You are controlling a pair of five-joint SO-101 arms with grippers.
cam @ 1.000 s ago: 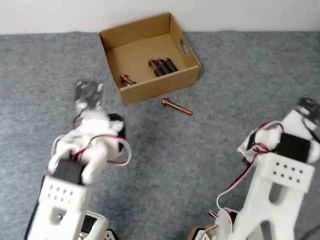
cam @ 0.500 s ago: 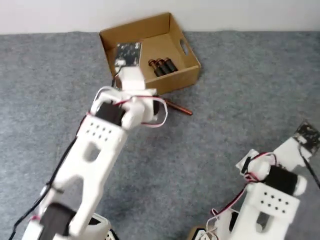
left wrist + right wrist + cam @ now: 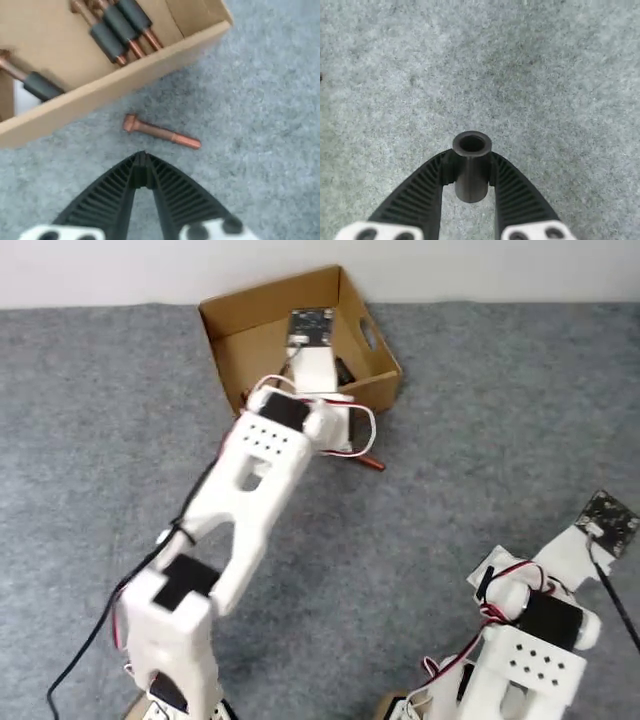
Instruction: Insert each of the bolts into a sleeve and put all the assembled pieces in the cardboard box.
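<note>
One bolt [image 3: 161, 132] lies on grey, perhaps felt, matting [image 3: 260, 100]; left gripper [image 3: 141, 158] pinched together, right gripper [image 3: 471, 157] clamping a sleeve [image 3: 471, 186].

Claw [image 3: 141, 160]: tips pressed together, nothing held.
Bolt [image 3: 161, 133]: bare, lying on grey surface [image 3: 260, 100] just outside box wall.
Cardboard box [image 3: 120, 85]: contains sleeved bolts [image 3: 107, 37].

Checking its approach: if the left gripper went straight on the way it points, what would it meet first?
Probably the loose bolt lying on the carpet just ahead of the shut left gripper, with the wall of the cardboard box beyond it. The gripper's height above the carpet is unclear.
</note>
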